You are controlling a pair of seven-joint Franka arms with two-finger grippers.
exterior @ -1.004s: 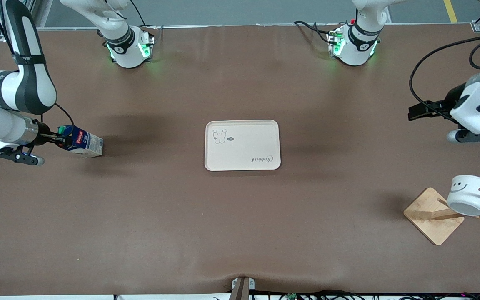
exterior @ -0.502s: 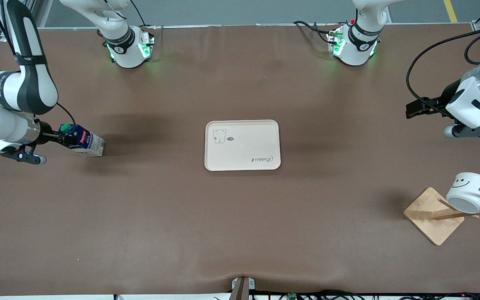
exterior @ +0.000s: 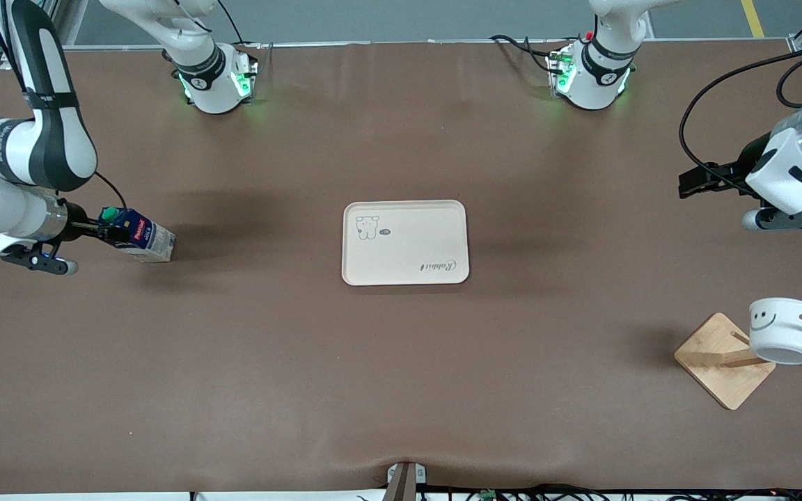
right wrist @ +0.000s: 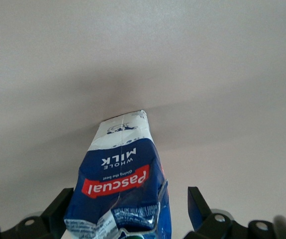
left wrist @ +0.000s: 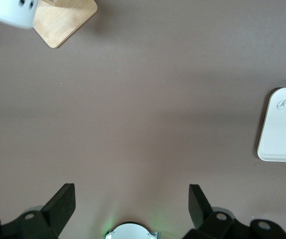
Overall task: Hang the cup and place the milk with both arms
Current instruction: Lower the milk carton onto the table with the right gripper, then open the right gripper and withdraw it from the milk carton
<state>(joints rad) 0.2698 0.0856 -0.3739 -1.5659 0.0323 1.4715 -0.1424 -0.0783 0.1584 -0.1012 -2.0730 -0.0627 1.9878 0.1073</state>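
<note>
The dark blue milk (exterior: 138, 236) with a green cap stands on the table at the right arm's end. My right gripper (exterior: 110, 232) is open around its upper part. In the right wrist view the milk (right wrist: 123, 184) sits between the fingers (right wrist: 196, 201), with a gap on one side. The white cup (exterior: 780, 330) with a smiley face hangs by its black handle on a peg of the wooden rack (exterior: 714, 362). My left gripper (exterior: 695, 182) is open and empty, up over the table away from the cup. The left wrist view shows its gripper (left wrist: 130, 199) and the cup (left wrist: 8, 10).
A cream tray (exterior: 404, 268) lies at the middle of the table; one corner shows in the left wrist view (left wrist: 282, 129). The rack's base (left wrist: 63, 20) also shows there. The arm bases stand along the table's edge farthest from the front camera.
The left arm has barely moved and the cup has swung on its peg. The right gripper and the milk shifted slightly toward the tray.
</note>
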